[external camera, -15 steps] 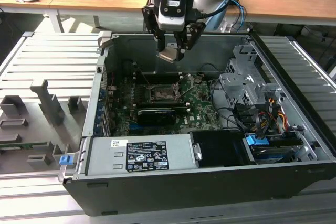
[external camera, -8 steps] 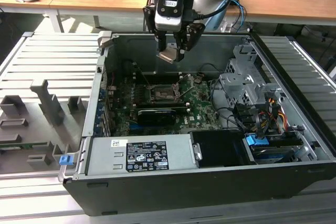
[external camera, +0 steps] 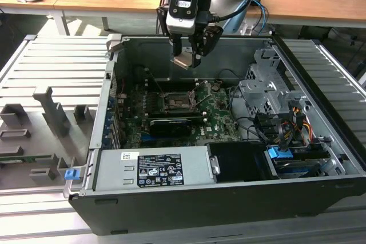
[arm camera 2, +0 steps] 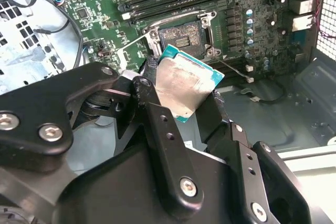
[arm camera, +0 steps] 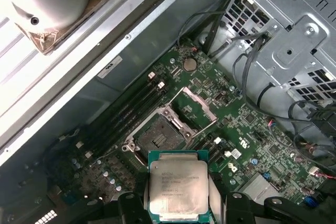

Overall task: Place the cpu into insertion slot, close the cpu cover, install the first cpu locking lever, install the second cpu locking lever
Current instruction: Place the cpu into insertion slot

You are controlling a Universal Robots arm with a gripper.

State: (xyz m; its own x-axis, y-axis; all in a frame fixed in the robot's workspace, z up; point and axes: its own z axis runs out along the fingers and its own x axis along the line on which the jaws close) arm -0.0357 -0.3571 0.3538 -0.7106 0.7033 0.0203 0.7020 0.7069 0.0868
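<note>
While the gripper (external camera: 187,58) pinches the cpu (arm camera: 178,186) above the insertion slot (arm camera: 158,136) (cpu cover (arm camera: 198,104) seemingly raised), any tilt risks jamming it crooked.

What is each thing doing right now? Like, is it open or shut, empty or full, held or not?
cpu: held in the air, not yet seated
end effector: shut on the cpu
insertion slot: empty, uncovered
cpu cover: flipped open
locking levers: swung out, unlatched
computer case: side open
</note>
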